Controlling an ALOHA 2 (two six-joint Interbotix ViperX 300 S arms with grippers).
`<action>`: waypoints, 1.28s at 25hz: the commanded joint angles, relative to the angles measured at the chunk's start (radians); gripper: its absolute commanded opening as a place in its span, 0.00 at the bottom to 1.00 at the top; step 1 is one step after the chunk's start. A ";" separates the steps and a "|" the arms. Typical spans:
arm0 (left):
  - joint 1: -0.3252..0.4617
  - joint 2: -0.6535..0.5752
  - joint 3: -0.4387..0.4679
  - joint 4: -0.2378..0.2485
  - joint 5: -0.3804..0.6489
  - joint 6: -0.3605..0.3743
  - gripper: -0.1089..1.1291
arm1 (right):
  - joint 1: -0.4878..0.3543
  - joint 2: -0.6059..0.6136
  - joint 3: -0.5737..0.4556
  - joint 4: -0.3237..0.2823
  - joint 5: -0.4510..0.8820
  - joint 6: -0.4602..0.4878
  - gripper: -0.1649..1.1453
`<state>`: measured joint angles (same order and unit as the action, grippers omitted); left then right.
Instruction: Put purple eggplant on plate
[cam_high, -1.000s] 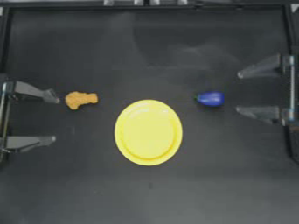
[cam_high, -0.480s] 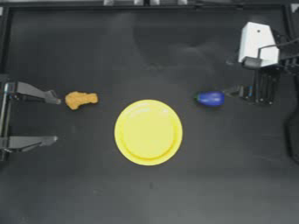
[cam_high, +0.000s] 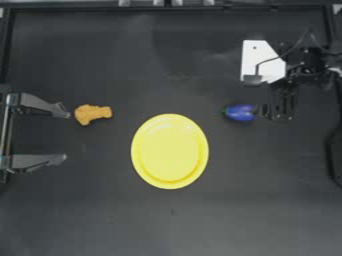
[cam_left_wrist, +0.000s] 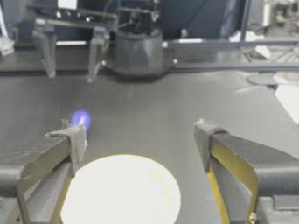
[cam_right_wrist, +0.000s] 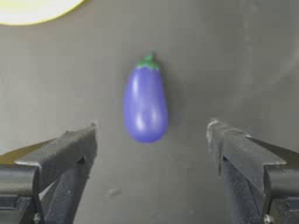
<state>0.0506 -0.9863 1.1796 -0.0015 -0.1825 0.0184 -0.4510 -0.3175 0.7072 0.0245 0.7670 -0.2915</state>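
The purple eggplant (cam_high: 240, 112) lies on the dark table to the right of the yellow plate (cam_high: 169, 151), apart from it. My right gripper (cam_high: 276, 109) hovers just right of the eggplant, open. In the right wrist view the eggplant (cam_right_wrist: 145, 103) lies a little ahead of the open right gripper (cam_right_wrist: 152, 135), stem end pointing away toward the plate's rim (cam_right_wrist: 35, 8). My left gripper (cam_high: 63, 134) sits parked at the left edge, open and empty. Its wrist view shows the plate (cam_left_wrist: 119, 192) and the eggplant (cam_left_wrist: 81, 119) beyond.
An orange-yellow lumpy nugget (cam_high: 92, 113) lies left of the plate, close to the left gripper's upper finger. The right arm's white wrist housing (cam_high: 259, 62) hangs over the table behind the eggplant.
The right arm left its parked spot at the right edge and swung in toward the eggplant, ending just right of it. Eggplant, plate and left arm stayed still.
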 joint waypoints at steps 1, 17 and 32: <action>0.006 0.012 -0.023 0.000 -0.003 -0.002 0.92 | -0.002 0.023 -0.015 -0.003 -0.012 -0.002 0.90; 0.011 0.018 -0.023 -0.002 -0.003 -0.002 0.92 | -0.002 0.167 0.048 0.003 -0.158 -0.002 0.90; 0.021 0.028 -0.023 0.000 -0.003 -0.003 0.92 | 0.015 0.261 0.051 -0.003 -0.212 0.003 0.83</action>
<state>0.0690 -0.9802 1.1781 -0.0015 -0.1825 0.0153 -0.4357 -0.0430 0.7670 0.0245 0.5676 -0.2884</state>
